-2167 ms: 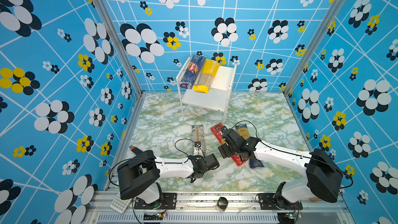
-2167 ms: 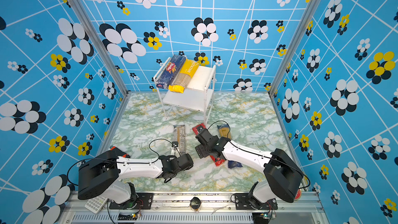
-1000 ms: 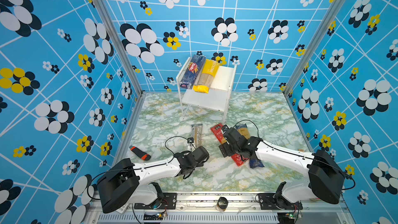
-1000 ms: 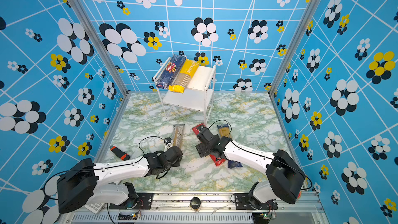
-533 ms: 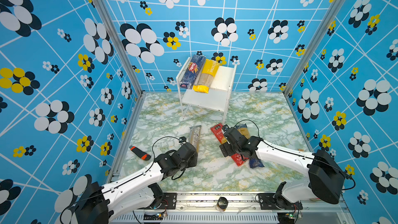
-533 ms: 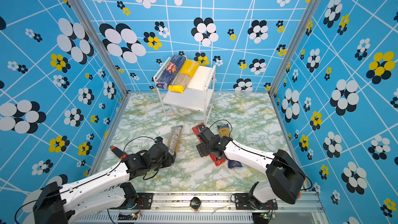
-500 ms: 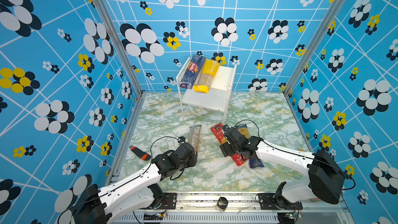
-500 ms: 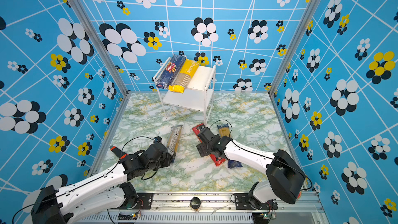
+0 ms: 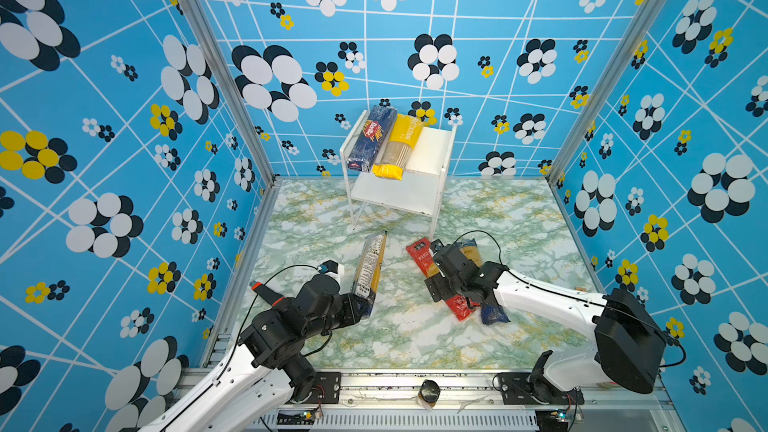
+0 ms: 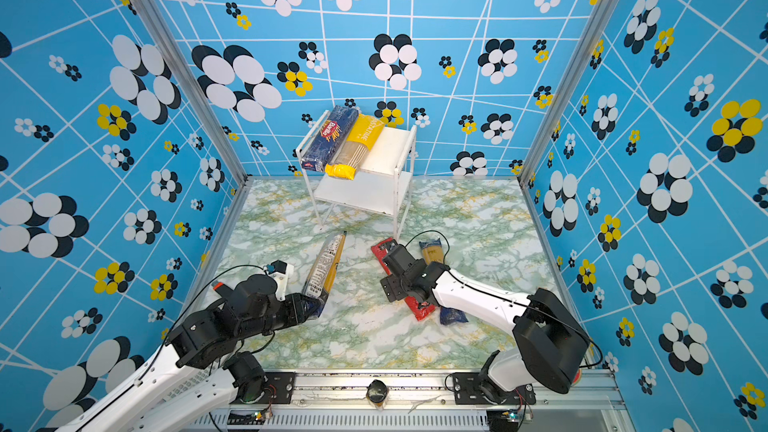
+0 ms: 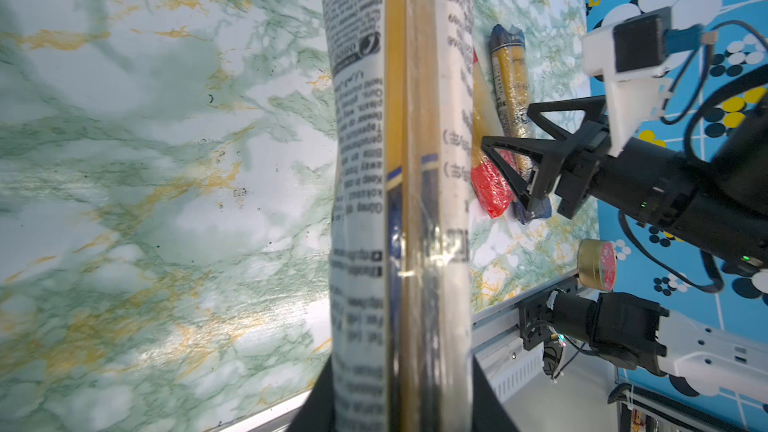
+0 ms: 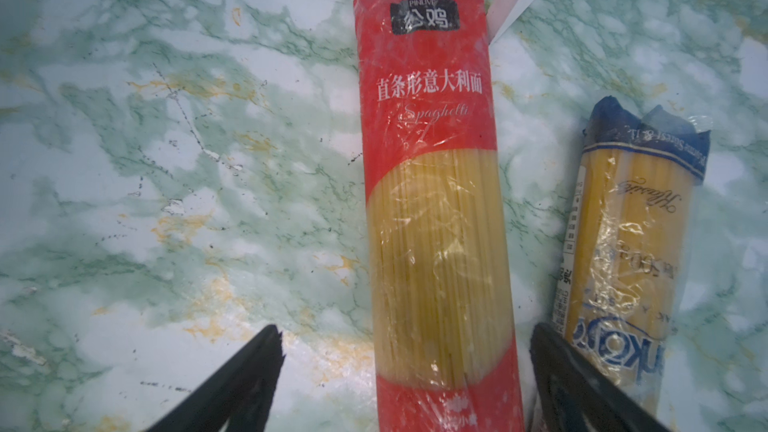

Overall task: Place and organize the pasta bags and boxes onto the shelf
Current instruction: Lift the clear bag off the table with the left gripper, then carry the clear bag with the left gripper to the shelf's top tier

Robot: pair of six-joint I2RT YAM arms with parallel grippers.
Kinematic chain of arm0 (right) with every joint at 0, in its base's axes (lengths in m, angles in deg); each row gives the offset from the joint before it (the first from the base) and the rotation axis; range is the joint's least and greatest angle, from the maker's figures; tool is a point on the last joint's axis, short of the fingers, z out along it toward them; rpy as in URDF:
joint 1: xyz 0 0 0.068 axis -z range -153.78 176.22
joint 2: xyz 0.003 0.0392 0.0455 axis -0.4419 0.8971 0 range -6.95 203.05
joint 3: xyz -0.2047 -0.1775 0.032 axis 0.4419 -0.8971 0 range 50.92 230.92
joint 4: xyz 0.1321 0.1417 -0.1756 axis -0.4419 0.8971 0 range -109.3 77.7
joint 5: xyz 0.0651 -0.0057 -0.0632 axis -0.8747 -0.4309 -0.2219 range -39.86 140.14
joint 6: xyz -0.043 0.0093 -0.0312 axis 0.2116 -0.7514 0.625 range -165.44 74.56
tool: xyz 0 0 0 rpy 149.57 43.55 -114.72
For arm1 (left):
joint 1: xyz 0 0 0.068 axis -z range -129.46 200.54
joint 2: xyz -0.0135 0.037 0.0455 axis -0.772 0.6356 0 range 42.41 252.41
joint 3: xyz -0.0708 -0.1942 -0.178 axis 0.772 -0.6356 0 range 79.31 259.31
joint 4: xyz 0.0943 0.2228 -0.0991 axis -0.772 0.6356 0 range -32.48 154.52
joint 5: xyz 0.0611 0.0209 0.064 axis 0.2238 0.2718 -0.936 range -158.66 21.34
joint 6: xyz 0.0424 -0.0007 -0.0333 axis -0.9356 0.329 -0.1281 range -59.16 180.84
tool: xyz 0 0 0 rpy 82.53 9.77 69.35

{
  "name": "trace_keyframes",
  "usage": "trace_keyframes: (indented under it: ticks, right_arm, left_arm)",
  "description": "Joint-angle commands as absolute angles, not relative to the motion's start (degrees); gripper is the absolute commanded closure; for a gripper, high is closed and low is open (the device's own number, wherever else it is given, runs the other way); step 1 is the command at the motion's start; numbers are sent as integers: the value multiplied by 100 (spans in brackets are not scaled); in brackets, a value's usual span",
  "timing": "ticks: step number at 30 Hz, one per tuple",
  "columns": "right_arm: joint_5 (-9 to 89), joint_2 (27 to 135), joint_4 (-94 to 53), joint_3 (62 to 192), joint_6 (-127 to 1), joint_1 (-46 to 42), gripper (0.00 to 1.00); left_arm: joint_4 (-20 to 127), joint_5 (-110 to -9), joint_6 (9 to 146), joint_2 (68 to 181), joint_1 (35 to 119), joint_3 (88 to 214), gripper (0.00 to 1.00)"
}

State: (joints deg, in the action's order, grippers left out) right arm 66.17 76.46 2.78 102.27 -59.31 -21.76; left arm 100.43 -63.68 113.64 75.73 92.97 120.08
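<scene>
Left pincer [image 9: 360, 305] pinches white-labelled bag [image 9: 370, 259] by its blue end, lower centre, long axis toward shelf [image 9: 430, 151] upper centre, likely for sliding in; right pincer [image 12: 405, 330] spread astride red-ended bag [image 12: 432, 160] on worktop [image 9: 415, 338].

Barilla box [image 9: 372, 139], yellow bag [image 9: 397, 147] on shelf [image 9: 430, 147], white-labelled bag [image 9: 370, 263] gripped, red bag [image 9: 422, 257], gold-labelled bag [image 12: 627, 243] flat

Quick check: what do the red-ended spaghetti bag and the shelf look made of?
Red-ended spaghetti bag: thin glossy plastic film, probably; it wrinkles, glints, and strands show through. Shelf: smooth matte white boards, plastic or painted wood, unclear; thin white legs.
</scene>
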Motion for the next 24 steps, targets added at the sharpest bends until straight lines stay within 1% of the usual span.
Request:
trace_keyframes:
  ticks: [1, 4, 12, 19, 24]
  right_arm:
    - [6702, 7698, 456, 10252, -5839, -2106, 5]
    - [6693, 7698, 476, 10237, -5830, -2039, 5]
    - [6619, 7672, 523, 10153, -5781, -1757, 5]
    - [6543, 7664, 479, 10092, -5713, -1643, 5]
    - [6473, 7672, 416, 10020, -5713, -1596, 5]
  left_arm:
    - [9522, -6145, 11085, 7264, 9255, 12630, 100]
    - [9484, -5878, 11053, 7190, 9255, 12957, 100]
    - [8467, -4855, 11078, 7149, 9260, 13496, 100]
    - [7951, -4297, 10778, 7808, 9257, 14306, 100]
    - [7814, -4253, 10303, 8575, 9256, 15226, 100]
